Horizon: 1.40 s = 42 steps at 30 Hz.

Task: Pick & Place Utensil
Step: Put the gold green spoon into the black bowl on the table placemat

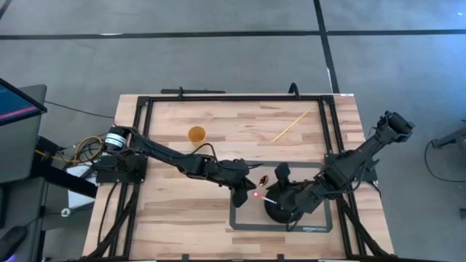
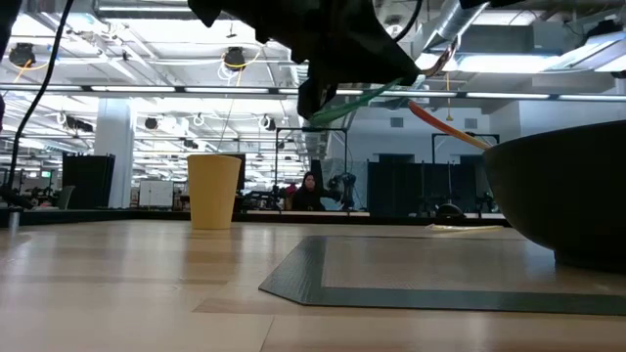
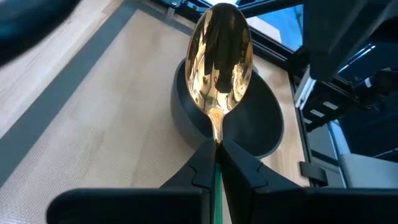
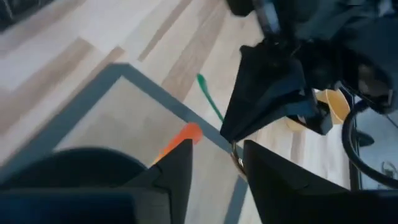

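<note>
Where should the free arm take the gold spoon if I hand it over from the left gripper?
Take the gold spoon on the narrow neck just below its bowl, coming from the side. The left gripper is shut on the green handle, and the shiny rounded bowl, hanging beside the dark bowl, would probably slip. The right gripper waits open nearby.

We see a grey floor (image 1: 218, 51) crossed by dark lines around the table — and a monitor (image 1: 18, 102) at its left. Level across, a big open hall with bright ceiling lights (image 2: 235, 59), white columns (image 2: 112, 147), dark partitions (image 2: 401, 186) — a person (image 2: 311, 191) sits far off.
</note>
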{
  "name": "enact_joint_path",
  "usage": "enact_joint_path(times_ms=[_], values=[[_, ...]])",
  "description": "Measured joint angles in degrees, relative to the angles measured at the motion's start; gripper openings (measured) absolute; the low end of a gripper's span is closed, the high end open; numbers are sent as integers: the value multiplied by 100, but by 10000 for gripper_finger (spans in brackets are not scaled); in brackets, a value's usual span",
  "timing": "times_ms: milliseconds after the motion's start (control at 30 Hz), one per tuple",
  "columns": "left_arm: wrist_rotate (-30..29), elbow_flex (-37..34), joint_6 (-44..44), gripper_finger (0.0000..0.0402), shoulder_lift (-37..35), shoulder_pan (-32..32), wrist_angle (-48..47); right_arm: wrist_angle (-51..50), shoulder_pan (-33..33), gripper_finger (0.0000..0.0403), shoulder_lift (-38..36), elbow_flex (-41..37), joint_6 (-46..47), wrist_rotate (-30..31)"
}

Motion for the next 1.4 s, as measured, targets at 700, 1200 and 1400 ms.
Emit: enact_joint_path(times_ms=[700, 1200, 1400], values=[[1171, 22, 177, 16, -2, -2, 39, 175, -577, 119, 9, 0, -1333, -1364], [1822, 63, 214, 18, -11, 259, 92, 163, -725, 34, 9, -7, -1347, -1684], [1727, 63, 173, 38, -11, 297, 194, 86, -719, 5, 9, -11, -1332, -1754]])
